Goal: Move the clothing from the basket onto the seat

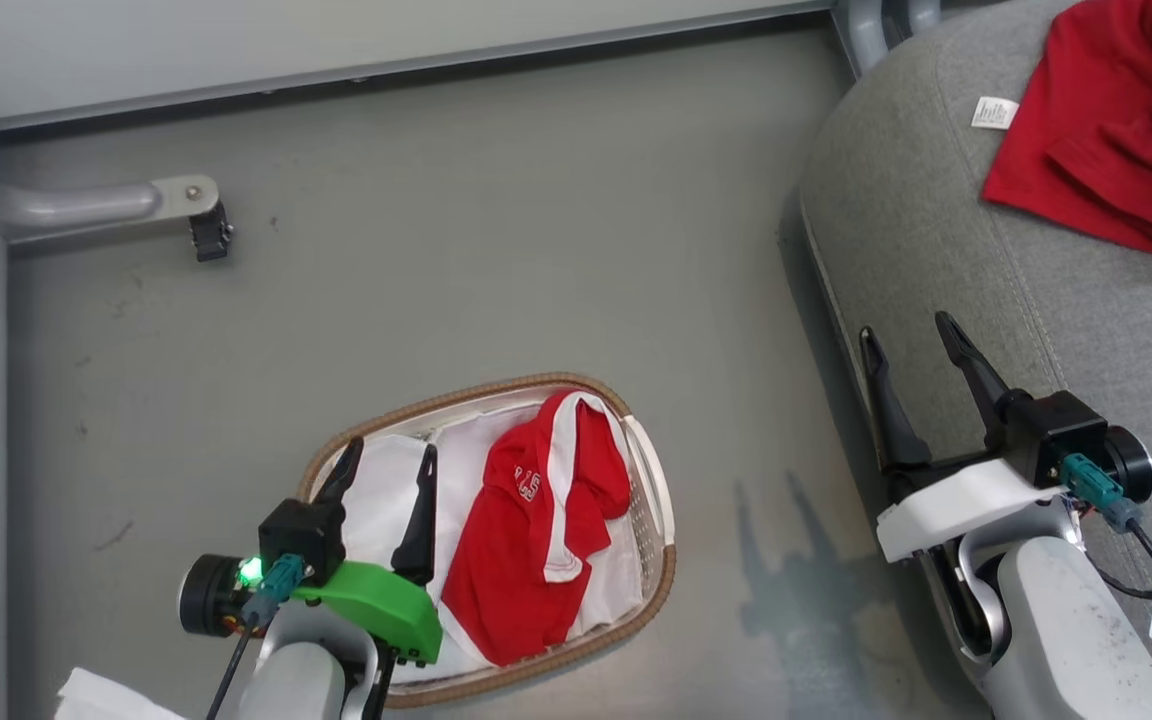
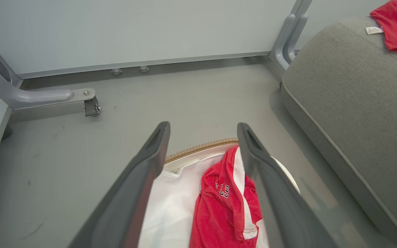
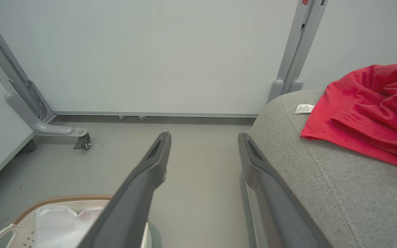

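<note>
Your left gripper (image 1: pixel 391 450) stands wide open and holds nothing; its two dark fingers hang over the left half of the basket (image 1: pixel 496 392), above the white liner (image 1: pixel 381 500). In the left wrist view you see the red shirt (image 2: pixel 226 206) below and between the fingers, a little toward the right one. This red shirt, with white stripes and white letters, lies crumpled in the right half of the basket; the basket itself stands on the grey floor (image 1: pixel 436 250).

Your right gripper (image 1: pixel 906 328) is also wide open and empty; it hovers at the left edge of the seat (image 1: pixel 936 230), one finger over the floor and the other over the seat's edge. On the seat, well apart from this gripper, lies a second red garment (image 1: pixel 1106 130); just beside it is a small white label (image 1: pixel 994 112); if the label belongs to the garment or to the seat, I cannot tell.
</note>
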Available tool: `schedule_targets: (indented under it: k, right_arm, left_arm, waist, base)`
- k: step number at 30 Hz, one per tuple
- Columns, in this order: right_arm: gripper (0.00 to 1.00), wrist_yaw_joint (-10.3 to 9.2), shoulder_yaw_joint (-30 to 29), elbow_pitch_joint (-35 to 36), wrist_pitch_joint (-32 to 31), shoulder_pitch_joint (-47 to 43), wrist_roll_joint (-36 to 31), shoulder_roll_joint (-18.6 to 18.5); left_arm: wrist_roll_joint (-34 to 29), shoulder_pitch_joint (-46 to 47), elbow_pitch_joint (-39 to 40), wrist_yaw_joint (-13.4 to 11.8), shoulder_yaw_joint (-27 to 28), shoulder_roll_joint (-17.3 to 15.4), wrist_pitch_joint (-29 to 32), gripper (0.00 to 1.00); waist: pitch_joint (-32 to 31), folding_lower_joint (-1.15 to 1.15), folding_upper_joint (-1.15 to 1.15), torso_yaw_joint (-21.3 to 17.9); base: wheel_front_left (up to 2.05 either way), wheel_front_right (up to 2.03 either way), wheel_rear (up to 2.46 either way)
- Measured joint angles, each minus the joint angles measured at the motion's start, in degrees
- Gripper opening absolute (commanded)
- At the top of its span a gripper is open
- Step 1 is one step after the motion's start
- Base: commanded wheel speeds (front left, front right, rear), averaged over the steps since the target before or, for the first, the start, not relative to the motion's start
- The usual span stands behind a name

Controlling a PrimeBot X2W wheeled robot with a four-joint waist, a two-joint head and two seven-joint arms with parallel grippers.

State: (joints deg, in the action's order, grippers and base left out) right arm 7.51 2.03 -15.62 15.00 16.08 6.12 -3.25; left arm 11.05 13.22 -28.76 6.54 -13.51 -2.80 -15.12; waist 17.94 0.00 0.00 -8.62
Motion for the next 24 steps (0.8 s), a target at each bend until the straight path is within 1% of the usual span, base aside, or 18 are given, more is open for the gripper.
schedule_targets:
  k: [8, 14, 24]
  right_arm:
    - [1.00, 0.00, 1.10, 0.99, 0.00, 3.01, 0.90, 0.21]
    - [1.00, 0.00, 2.96, 2.13, 0.00, 5.58, 2.02, 0.30]
    - [1.00, 0.00, 5.60, 4.32, 0.00, 9.37, 4.56, 0.31]
  left_arm:
    - [0.04, 5.46, -3.58, 0.59, -3.20, 0.08, 0.00, 1.00]
    - [0.01, 9.15, -6.44, 0.78, -4.76, 0.07, 0.00, 1.00]
    - [2.99, 16.28, -13.54, 0.83, -9.81, -0.71, 0.00, 1.00]
  waist:
    - [6.17, 0.00, 0.00, -2.06]
    - [10.72, 0.00, 0.00, -3.32]
    - [17.97, 0.01, 0.00, -6.10]
  base:
    - [0.00, 0.00, 0.00]
    - [0.00, 0.00, 0.00]
    - [0.00, 0.00, 0.00]
